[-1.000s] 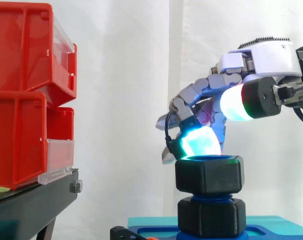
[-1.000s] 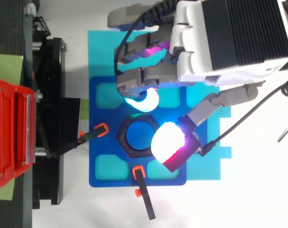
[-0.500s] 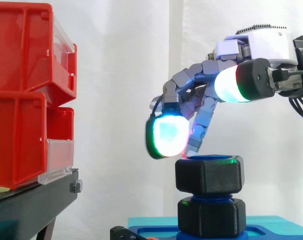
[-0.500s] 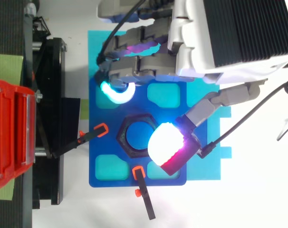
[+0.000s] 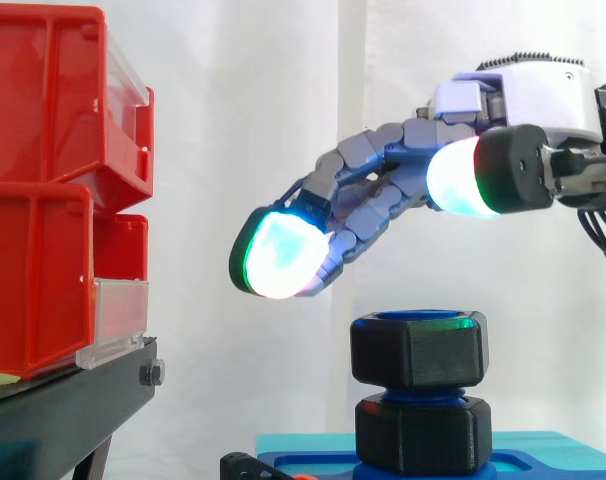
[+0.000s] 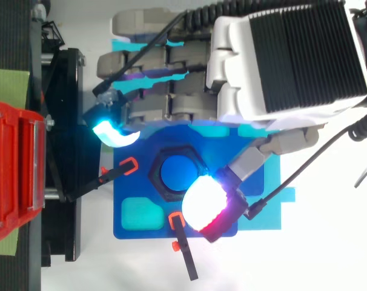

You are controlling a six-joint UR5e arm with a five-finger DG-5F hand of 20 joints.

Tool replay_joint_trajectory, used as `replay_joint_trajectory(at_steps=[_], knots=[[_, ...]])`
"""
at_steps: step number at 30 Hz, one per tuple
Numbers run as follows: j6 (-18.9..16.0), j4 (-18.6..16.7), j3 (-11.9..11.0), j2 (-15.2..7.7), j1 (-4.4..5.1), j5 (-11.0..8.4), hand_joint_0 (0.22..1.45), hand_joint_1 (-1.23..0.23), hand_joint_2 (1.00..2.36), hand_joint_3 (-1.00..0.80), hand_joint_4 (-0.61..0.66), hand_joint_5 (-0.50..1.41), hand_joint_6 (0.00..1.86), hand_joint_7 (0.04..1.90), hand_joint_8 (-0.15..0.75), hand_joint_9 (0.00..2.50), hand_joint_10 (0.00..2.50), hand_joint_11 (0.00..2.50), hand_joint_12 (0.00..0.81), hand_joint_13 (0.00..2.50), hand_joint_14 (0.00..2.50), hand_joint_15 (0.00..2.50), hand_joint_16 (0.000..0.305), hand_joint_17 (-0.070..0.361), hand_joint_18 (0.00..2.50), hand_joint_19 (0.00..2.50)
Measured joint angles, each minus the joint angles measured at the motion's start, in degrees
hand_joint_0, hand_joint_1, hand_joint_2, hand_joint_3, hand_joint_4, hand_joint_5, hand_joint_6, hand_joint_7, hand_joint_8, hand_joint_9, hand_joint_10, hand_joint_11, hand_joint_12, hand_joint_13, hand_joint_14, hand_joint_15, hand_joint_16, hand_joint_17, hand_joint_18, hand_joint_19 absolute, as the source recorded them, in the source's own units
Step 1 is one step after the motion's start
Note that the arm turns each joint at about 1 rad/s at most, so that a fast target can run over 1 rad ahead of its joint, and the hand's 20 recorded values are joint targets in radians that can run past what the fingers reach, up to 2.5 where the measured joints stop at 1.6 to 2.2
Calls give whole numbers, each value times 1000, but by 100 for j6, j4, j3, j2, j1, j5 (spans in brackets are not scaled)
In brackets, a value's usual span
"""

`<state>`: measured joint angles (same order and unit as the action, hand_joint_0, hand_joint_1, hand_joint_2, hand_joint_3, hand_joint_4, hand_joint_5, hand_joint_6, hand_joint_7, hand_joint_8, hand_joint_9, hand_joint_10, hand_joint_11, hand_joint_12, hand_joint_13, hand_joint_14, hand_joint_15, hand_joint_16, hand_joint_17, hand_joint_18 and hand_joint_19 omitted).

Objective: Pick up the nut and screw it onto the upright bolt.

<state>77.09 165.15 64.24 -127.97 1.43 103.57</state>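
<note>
1. While its fingers (image 5: 363,195) stretch out nearly straight, the hand (image 5: 528,105) grips nothing; one green-cyan glowing pad (image 5: 278,255) points toward the red plastic bins (image 5: 43,180).
2. Directly beneath, clear of every pad, the black hexagonal nut (image 5: 418,350) already sits on the blue upright bolt (image 6: 176,171), whose long axis runs vertically.
3. From above, the nut lies between the outstretched fingers and the white-red thumb pad (image 6: 204,203), so a grasp would likely mean coming straight down and closing.
4. Threads inside the nut are hidden, so how far it is screwed on cannot be judged; the hand covers the far edge of the blue fixture plate (image 6: 135,227).
</note>
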Motion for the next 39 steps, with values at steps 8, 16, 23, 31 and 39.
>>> replay_joint_trajectory(at_steps=[8,16,23,31,39], knots=[[-51,-139,197,0,47,-12,458,-285,1000,-500,177,-145,501,645,205,522,0,0,295,188,0,0,33,74,0,0],[-71,16,210,0,50,-21,458,-282,1000,-500,220,-104,503,897,225,532,0,0,308,203,0,0,34,76,0,0],[-71,35,212,0,56,-17,465,-277,1000,-500,233,-72,504,1048,241,592,0,0,307,234,0,0,33,74,0,0],[-70,34,212,0,76,-16,478,-278,1000,-500,210,-36,504,1222,248,670,0,0,302,294,0,0,31,69,0,0],[-71,11,212,0,81,-13,491,-290,1000,-500,187,5,503,1370,253,795,0,0,288,400,0,0,28,63,0,0]])
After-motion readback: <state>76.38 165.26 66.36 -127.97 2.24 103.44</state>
